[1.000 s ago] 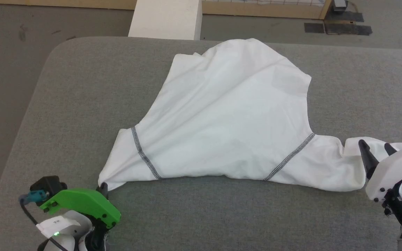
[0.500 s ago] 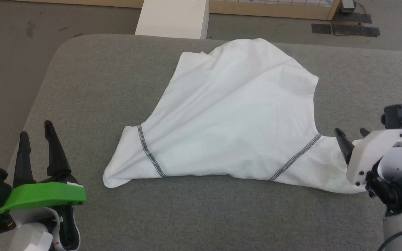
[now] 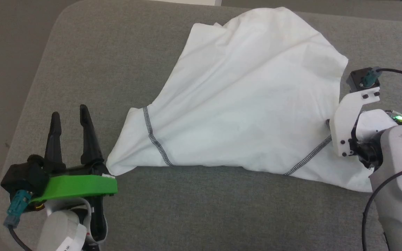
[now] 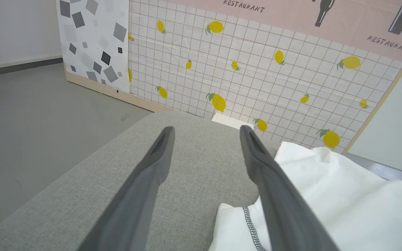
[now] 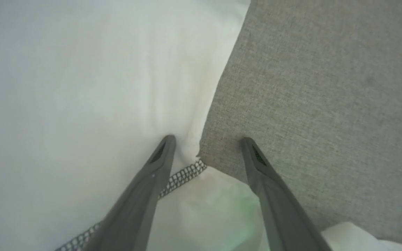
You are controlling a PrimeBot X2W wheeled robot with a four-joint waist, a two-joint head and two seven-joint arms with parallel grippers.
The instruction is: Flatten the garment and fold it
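Head view: one garment [image 3: 243,104], one table [image 3: 99,69]

The garment [image 3: 243,104] lay across the table [image 3: 99,52] (left gripper [image 3: 69,111] just beside one corner), right gripper [image 5: 206,141] over its opposite edge.

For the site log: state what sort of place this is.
Probably a robot test studio, not a home: a lemon-tile backdrop panel with RESTAURANT lettering, a bare grey floor, and the garment lying on a grey padded table.
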